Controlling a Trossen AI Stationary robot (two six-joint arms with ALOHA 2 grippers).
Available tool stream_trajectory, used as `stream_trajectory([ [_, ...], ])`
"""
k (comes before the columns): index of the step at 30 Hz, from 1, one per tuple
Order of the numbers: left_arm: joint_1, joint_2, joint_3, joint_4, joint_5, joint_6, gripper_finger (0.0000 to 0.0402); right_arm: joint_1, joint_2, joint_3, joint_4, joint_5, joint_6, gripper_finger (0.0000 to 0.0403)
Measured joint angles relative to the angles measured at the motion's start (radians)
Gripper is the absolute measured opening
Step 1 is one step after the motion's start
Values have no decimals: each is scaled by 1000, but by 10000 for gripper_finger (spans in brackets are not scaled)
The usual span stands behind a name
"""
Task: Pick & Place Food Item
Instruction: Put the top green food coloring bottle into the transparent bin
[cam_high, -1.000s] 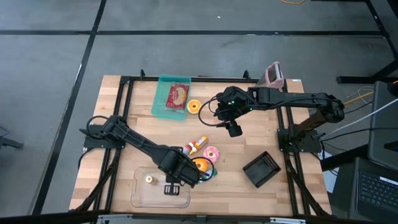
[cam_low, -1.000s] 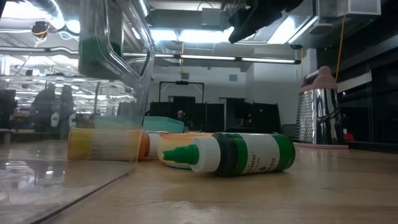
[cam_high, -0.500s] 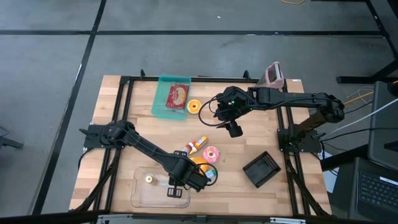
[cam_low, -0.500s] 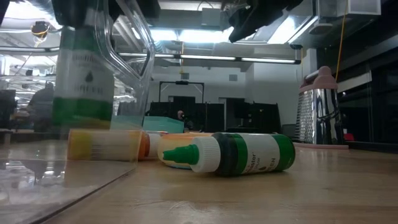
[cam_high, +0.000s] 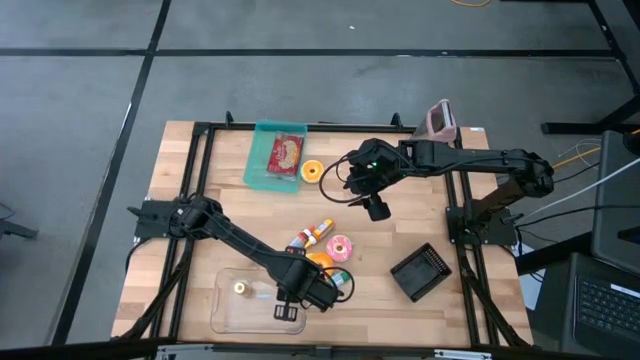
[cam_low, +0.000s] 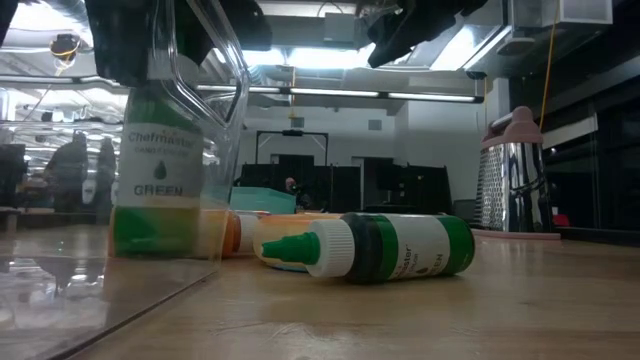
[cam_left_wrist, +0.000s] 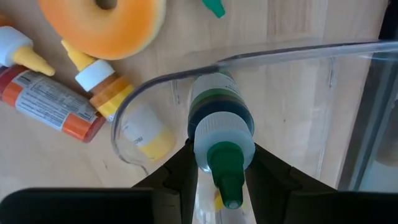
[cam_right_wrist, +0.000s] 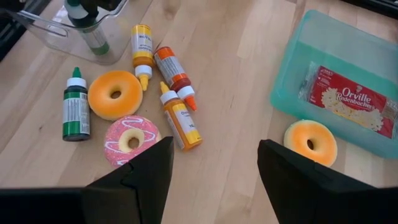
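My left tool (cam_high: 290, 312) hangs straight down over the clear tray (cam_high: 230, 316) at the worktop's (cam_high: 180, 200) front-left edge, clamped partway shut on a green bottle (cam_left_wrist: 219, 134) — cap up between my fingers (cam_left_wrist: 180, 168), body inside the tray's near corner. In the low view the bottle (cam_low: 160, 180) stands upright behind the tray wall, its base about level with the tray floor; whether it touches, I cannot tell. A small yellow-capped bottle (cam_high: 240, 288) lies in the tray beside it. Just beyond the tray sit an orange doughnut (cam_right_wrist: 114, 94), a pink doughnut (cam_right_wrist: 131, 140), a second green bottle (cam_right_wrist: 76, 109) on its side and three orange bottles (cam_right_wrist: 171, 71). Toward the back edge a teal bin (cam_high: 272, 160) holds a popcorn packet (cam_high: 286, 152), with another orange doughnut (cam_high: 311, 171) beside it. My right tool (cam_high: 374, 207) hovers above mid-worktop — jaws wide apart, holding nothing. A black block (cam_high: 420, 271) lies near the front-right corner.
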Motion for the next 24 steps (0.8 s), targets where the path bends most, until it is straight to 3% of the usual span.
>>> stream_trajectory([
  [20, 0, 19, 0, 10, 16, 5, 104, 0, 0, 0, 0, -12, 0, 231],
  [24, 0, 19, 0, 6, 18, 9, 146, 0, 0, 0, 0, -12, 0, 231],
])
